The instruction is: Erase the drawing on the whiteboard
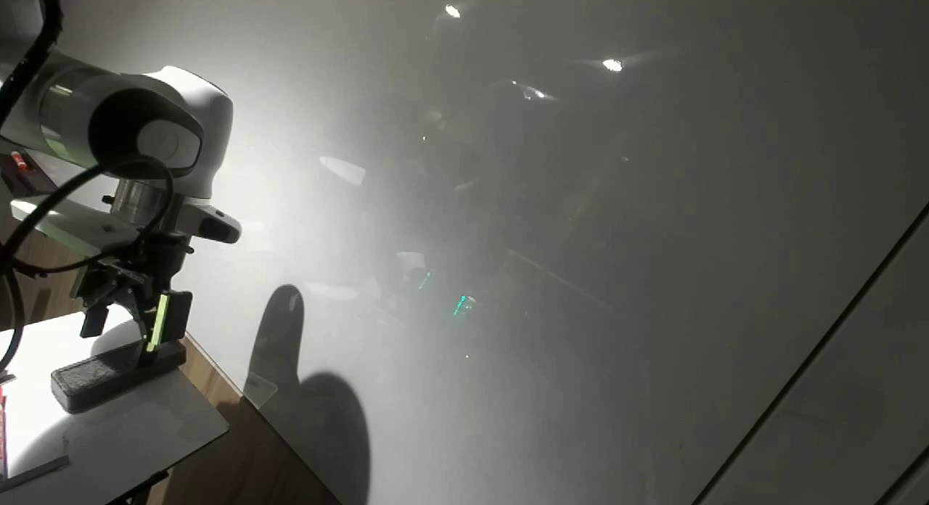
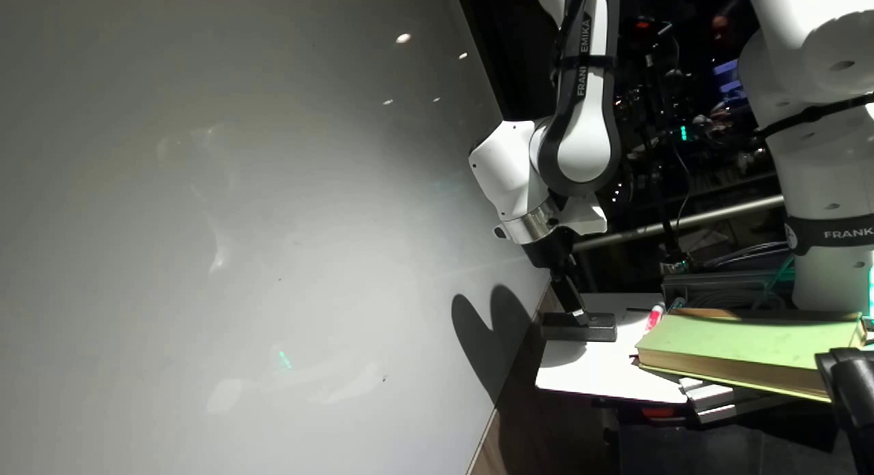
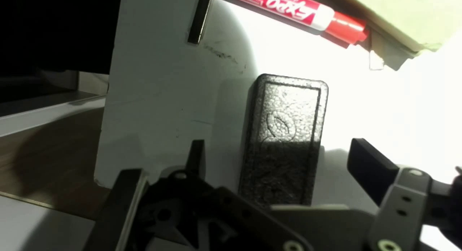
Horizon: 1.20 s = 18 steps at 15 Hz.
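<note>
The whiteboard [image 1: 580, 200] fills most of both exterior views, glossy and grey-white, with light reflections and the arm's dark shadow on it. The drawing does not show in any view. A dark, speckled eraser block [image 3: 290, 103] lies flat on a small white table [image 3: 169, 96] beside the board. Over it my gripper [image 3: 278, 159] stands open, one finger on each side, with a gap between each finger and the block in the wrist view. Part of the block's near end is hidden behind the gripper. In an exterior view the gripper [image 1: 136, 322] points down at the block [image 1: 94, 378].
A red marker [image 3: 288, 9] lies at the table's far side, next to a thick green book [image 2: 744, 345]. Wood [image 1: 239, 447] runs between table and whiteboard. A white robot base [image 2: 819, 209] stands behind the book. Black cables [image 1: 51, 207] hang by the arm.
</note>
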### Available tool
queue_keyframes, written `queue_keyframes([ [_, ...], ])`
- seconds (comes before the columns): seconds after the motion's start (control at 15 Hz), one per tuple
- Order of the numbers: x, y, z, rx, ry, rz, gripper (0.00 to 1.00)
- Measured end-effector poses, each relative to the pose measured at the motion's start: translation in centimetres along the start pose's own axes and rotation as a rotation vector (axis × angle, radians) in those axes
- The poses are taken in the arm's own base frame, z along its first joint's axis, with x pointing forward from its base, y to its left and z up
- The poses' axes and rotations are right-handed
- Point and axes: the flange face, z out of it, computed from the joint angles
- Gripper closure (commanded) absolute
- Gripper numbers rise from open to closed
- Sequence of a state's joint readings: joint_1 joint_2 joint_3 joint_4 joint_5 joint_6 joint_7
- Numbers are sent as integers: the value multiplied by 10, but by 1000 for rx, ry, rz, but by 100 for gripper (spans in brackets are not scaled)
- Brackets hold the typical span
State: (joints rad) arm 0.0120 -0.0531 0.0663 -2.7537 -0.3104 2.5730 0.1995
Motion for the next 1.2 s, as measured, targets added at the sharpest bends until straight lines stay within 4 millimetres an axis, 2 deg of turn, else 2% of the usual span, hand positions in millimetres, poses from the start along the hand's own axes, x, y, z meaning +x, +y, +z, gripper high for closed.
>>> queue_keyframes([
  [0.2, 1, 0, -1, 0, 3, -6, 0],
  [0.33, 3, 0, -8, 5, 19, -14, 0],
  [0.53, 5, -1, -36, 29, 44, -39, 0],
  [0.8, -9, 0, -83, 27, 57, -97, 0],
  [1.0, -23, 5, -110, 9, 55, -134, 0],
  [1.2, -27, 6, -119, 3, 66, -141, 0],
])
